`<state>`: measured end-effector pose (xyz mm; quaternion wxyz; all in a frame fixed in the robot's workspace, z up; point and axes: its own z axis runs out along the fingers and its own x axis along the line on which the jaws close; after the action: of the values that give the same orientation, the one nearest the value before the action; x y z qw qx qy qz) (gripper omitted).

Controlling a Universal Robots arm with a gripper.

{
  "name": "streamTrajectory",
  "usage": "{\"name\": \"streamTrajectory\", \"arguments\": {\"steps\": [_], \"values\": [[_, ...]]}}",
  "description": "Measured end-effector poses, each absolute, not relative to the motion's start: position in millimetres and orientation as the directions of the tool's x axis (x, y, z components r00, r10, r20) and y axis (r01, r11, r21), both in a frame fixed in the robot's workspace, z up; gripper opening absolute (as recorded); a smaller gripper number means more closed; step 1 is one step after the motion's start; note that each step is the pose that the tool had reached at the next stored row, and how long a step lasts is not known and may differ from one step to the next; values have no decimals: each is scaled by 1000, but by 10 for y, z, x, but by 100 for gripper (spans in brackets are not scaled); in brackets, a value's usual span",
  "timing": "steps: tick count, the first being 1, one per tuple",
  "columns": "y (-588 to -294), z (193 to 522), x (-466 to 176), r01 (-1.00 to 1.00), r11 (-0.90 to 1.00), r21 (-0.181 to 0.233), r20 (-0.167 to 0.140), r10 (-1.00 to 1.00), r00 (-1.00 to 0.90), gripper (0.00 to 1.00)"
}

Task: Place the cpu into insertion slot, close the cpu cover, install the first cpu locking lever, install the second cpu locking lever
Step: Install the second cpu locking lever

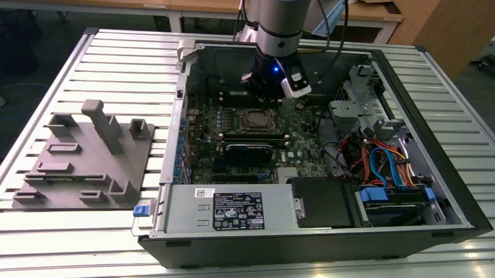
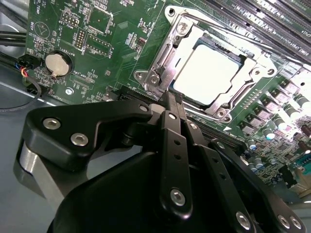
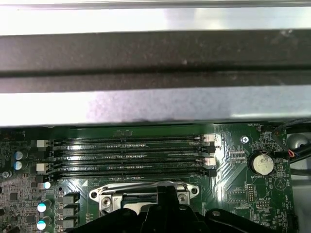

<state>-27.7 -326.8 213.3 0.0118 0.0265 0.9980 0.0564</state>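
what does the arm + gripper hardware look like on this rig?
The arm is a silver-grey cylindrical segment with black cables running down beside it and a small blue light near the wrist. A white block-shaped module is mounted at the wrist. The gripper is matte black, built from flat linkage bars joined by silver screws, with a silver ring at its base.

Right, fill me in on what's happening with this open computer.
A single robot arm is reaching into the open computer case lying on the slatted table. Its end effector is shut and empty, with its tip right beside the insertion slot on the green motherboard. The cpu already sits in the slot, and the cpu cover lies closed over it, framing its silver top. A grey fixture block sits on the table beside the case.
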Motion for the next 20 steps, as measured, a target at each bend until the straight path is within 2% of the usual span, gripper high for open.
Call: {"name": "streamTrajectory", "arguments": {"steps": [20], "values": [[-3304, 2143, -277, 52, 992, 113, -21, 54, -998, 10]]}}
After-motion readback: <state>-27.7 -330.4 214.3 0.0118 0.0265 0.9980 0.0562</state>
